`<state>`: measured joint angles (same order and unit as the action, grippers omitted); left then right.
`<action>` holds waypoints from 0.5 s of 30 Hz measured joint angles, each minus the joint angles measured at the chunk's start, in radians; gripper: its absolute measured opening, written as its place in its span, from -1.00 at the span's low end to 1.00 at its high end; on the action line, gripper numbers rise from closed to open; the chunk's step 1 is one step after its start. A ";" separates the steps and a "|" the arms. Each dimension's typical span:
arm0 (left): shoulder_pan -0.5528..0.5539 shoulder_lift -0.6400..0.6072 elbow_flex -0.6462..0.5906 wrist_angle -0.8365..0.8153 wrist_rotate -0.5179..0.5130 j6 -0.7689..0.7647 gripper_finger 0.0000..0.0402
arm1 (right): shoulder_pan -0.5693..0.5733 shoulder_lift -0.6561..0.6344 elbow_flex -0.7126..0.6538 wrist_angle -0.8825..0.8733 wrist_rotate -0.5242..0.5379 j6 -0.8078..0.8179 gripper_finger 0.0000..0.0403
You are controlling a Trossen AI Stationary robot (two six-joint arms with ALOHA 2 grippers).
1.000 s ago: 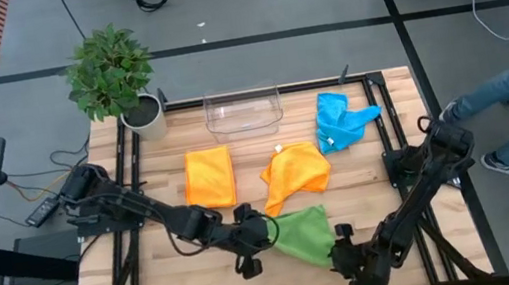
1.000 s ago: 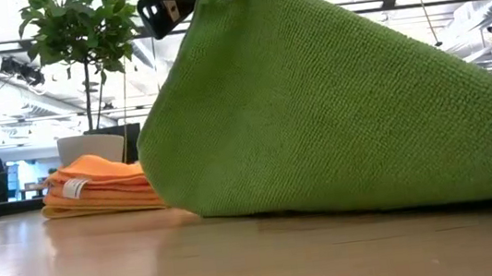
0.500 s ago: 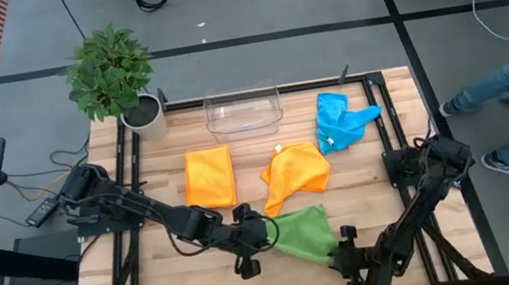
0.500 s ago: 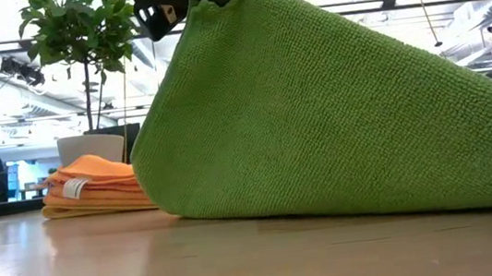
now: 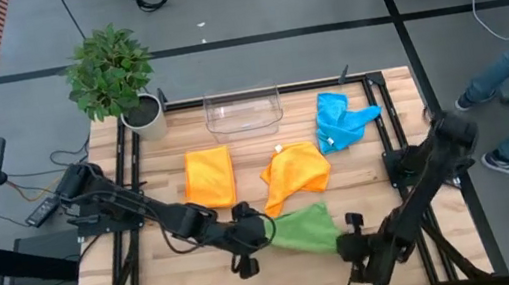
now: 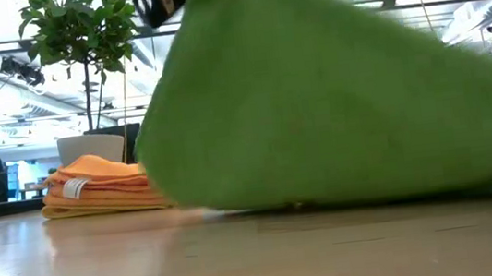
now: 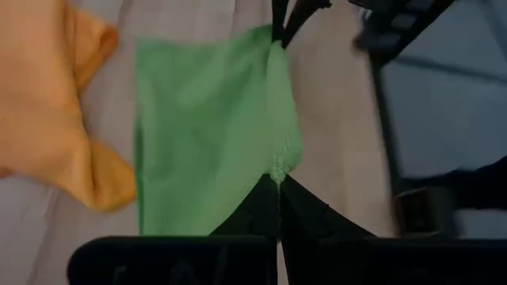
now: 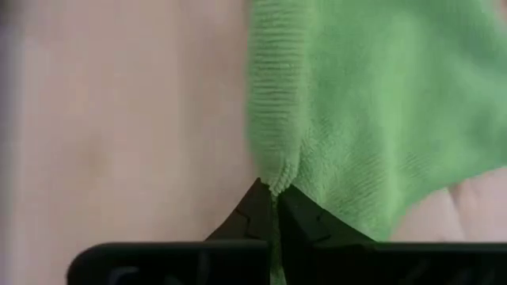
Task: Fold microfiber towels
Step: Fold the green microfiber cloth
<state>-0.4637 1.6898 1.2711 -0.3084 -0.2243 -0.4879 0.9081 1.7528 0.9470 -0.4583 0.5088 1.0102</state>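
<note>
Two grippers are clamped on the green towel [image 5: 301,232] at the near edge of the wooden table [image 5: 168,277]. Your left gripper [image 5: 264,233] pinches one corner with its fingers pressed together, and your right gripper [image 5: 345,246] pinches the opposite corner the same way; the right wrist view shows the fine ribbed knit bunched right where the tips meet. The cloth hangs between them as a broad sheet. In the low view it fills most of the frame as a blurred green slope, so you cannot make out the right gripper there.

Just behind it lies an orange towel [image 5: 295,176], crumpled with one pointed corner trailing toward the green one. Beside that, a second orange towel [image 5: 209,177] sits folded into a neat rectangle. Farther back, the blue towel [image 5: 340,120] is rumpled near the clear bin [image 5: 244,110], and a potted plant [image 5: 111,75] stands at the far left corner.
</note>
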 joint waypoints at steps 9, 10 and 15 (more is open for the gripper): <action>0.028 -0.175 0.082 -0.015 -0.087 0.086 -0.96 | -0.112 -0.561 0.005 -0.021 -0.353 -0.138 -0.97; 0.037 -0.187 0.083 -0.019 -0.088 0.087 -0.96 | -0.130 -0.615 0.004 -0.030 -0.358 -0.123 -0.97; 0.046 -0.201 0.082 -0.037 -0.069 0.036 -0.96 | -0.183 -0.801 0.005 -0.013 -0.404 -0.048 -0.97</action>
<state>-0.4176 1.4891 1.3529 -0.3455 -0.2934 -0.4518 0.7251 0.9516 0.9524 -0.4717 0.1049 0.9625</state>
